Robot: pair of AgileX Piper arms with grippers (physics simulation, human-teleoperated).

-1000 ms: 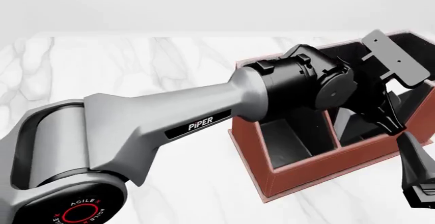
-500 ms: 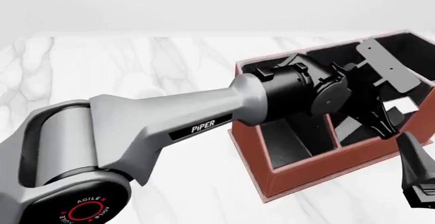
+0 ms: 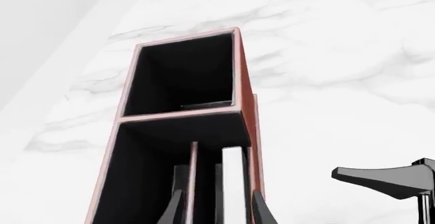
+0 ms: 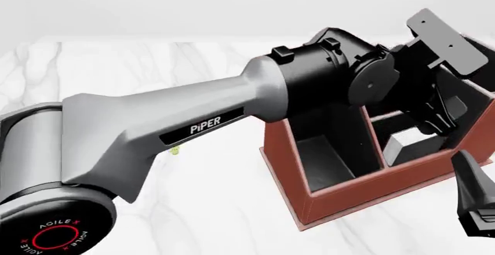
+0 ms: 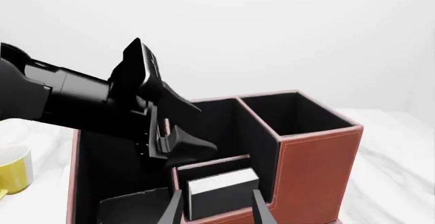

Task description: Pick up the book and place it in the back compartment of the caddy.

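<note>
The reddish-brown caddy (image 4: 348,188) stands at the right of the table. The black book (image 4: 402,142), white page edges up, stands in the small back compartment (image 5: 204,175) between the short cross divider and the low wall. It also shows in the right wrist view (image 5: 221,188) and in the left wrist view (image 3: 233,183). My left gripper (image 4: 442,119) hangs open just above the book without touching it. My right gripper (image 4: 476,203) is open and empty just outside the caddy's near right corner.
A yellow mug (image 5: 12,172) stands on the marble table (image 4: 155,69) left of the caddy, mostly hidden behind my left arm (image 4: 201,121) in the front view. The caddy's other cells (image 4: 325,156) hold nothing that I can see.
My left arm has lifted, and its gripper has risen out of the caddy. The book stays in the small cell. The right gripper has not moved.
</note>
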